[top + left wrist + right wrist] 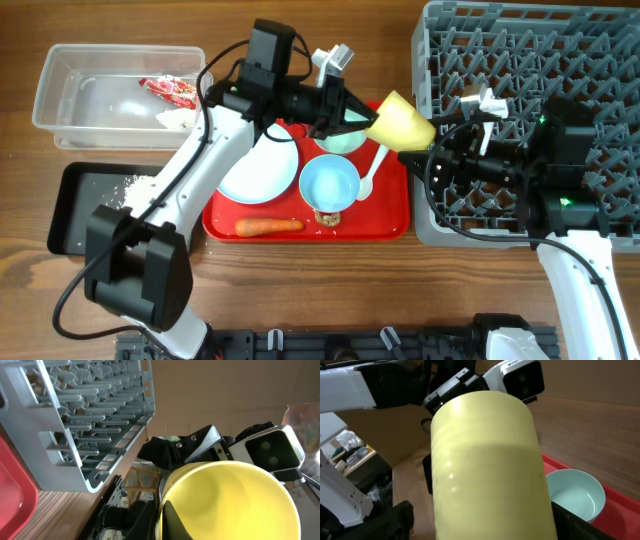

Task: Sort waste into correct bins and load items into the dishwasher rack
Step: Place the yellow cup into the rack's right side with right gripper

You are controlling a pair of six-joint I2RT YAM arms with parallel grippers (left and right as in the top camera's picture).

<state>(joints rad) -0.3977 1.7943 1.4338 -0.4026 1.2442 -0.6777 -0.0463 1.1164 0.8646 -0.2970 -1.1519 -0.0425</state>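
Note:
The yellow-green cup (402, 122) hangs in the air over the red tray's right edge, next to the grey dishwasher rack (520, 60). My left gripper (365, 112) is shut on the cup's rim, with one finger inside the cup (235, 500). My right gripper (415, 152) is open, and its fingers straddle the cup's body (487, 470). The light blue plate (260, 165), light blue bowl (330, 185), pale green bowl (343, 138), white spoon (370, 175) and carrot (270, 226) lie on the red tray (385, 228).
The clear tub (60, 100) at back left holds the red wrapper (170, 90) and the white tissue (175, 118). The black tray (75, 215) in front of it holds rice crumbs (135, 183). A brownish scrap (328, 215) lies by the bowl.

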